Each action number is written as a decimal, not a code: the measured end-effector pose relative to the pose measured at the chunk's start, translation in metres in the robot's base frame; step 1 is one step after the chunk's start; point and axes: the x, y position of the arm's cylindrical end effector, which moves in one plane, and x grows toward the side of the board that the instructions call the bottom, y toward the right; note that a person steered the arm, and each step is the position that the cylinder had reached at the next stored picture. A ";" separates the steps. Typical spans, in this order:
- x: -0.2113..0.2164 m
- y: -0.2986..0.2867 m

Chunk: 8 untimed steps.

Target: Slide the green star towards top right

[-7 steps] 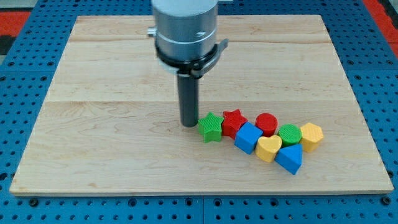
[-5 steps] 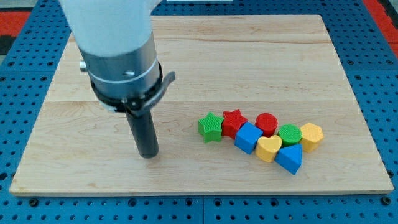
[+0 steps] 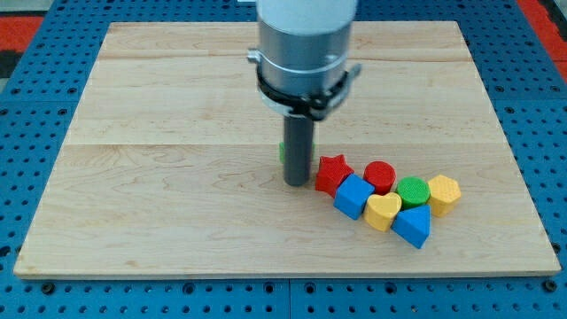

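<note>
My tip (image 3: 296, 182) rests on the wooden board (image 3: 159, 133) just left of the red star (image 3: 332, 174). The green star (image 3: 282, 151) is almost wholly hidden behind the rod; only green slivers show at the rod's left and right edges, a little above the tip. It sits up and to the left of the red star.
To the right of the tip lies a cluster: red star, blue block (image 3: 354, 196), red cylinder (image 3: 380, 175), yellow heart (image 3: 384, 212), green cylinder (image 3: 413, 190), yellow hexagon (image 3: 444, 194), blue triangle (image 3: 412, 226). The arm's grey body (image 3: 306, 44) hangs over the board's top middle.
The tip swung from beside the green star out to the lower left, then back to the right. The green star has moved up from beside the red star and is now behind the rod.
</note>
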 end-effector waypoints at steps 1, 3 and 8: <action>-0.030 -0.028; -0.084 0.008; -0.074 0.109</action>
